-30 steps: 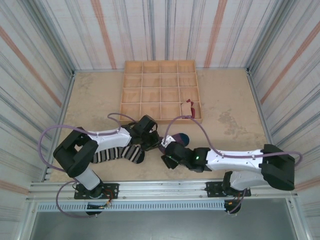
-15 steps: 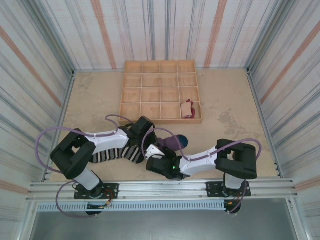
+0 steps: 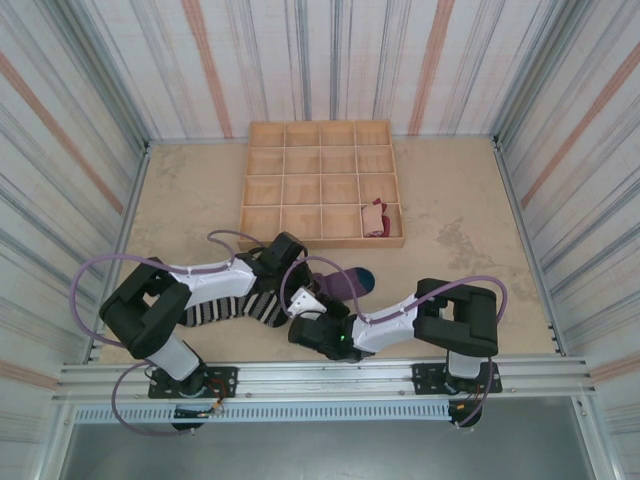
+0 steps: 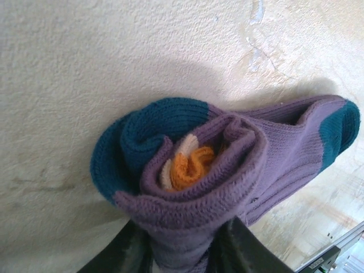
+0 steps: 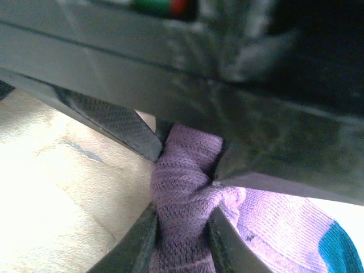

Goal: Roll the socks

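Top view, surface point(image 3: 470, 290): pale board floor inside striped walls, with both arm bases at the near edge.
Top view, wooden tray point(image 3: 322, 241): a grid of compartments at the far middle of the surface.
Top view, tan sock point(image 3: 376, 217): lies in the tray's right-hand compartment of the nearest row.
Top view, striped sock point(image 3: 215, 308): lies flat on the surface beside the left forearm, well apart from the tray.
Top view, purple sock point(image 3: 345, 283): on the surface just in front of the tray, teal end to the right, left end between the two claws.
Top view, left claw point(image 3: 300, 280): reaches the sock's left end from the far left.
Top view, right claw point(image 3: 308, 303): meets the same end from the near side, arm folded back on itself.
Left wrist view, purple sock point(image 4: 227, 165): partly rolled, teal band outside, orange fabric in the core, loose teal tip trailing right on the surface point(image 4: 114, 57).
Left wrist view, left claw point(image 4: 179, 256): both fingers point(image 4: 122, 256) press the sides of the roll and grip it.
Right wrist view, purple sock point(image 5: 182, 182): bunched into a narrow neck.
Right wrist view, right claw point(image 5: 179, 242): fingers point(image 5: 136, 244) clamped on that neck.
Right wrist view, left claw's fingers point(image 5: 122, 128): flank the sock just above the right claw's grip.
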`<state>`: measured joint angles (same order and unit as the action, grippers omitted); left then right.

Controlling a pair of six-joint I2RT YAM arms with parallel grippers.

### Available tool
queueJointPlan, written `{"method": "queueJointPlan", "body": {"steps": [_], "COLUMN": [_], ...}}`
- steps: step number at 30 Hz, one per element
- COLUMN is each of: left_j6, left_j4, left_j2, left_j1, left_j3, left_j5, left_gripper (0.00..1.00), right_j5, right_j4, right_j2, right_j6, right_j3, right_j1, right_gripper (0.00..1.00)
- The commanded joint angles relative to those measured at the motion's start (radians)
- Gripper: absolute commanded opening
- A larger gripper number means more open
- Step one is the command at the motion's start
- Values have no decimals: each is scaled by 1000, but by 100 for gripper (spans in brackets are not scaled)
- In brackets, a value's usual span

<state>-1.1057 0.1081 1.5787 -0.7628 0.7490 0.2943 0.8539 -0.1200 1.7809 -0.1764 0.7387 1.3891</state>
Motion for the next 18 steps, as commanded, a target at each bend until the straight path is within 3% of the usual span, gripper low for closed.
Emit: {"method": "queueJointPlan", "body": {"steps": [1, 4, 8, 18], "left_j6": [23, 27, 36, 49], "left_j4": [70, 71, 74, 74], "left_j2": [-50, -65, -92, -110], "left_j1": [-6, -3, 1, 20], "left_j3": [-29, -26, -20, -34], "left_j5": [34, 34, 31, 32], "left_gripper": [42, 53, 70, 77], "right_j5": [-129, -160, -219, -284], "right_j4": [59, 43, 13, -13], "right_j2": [52, 42, 23, 15], "right_j6": [-95, -101, -115, -142], "right_j3": [-56, -71, -101, -135], "right_j1": [-48, -60, -85, -120], "right_gripper": [10, 0, 0, 0]}}
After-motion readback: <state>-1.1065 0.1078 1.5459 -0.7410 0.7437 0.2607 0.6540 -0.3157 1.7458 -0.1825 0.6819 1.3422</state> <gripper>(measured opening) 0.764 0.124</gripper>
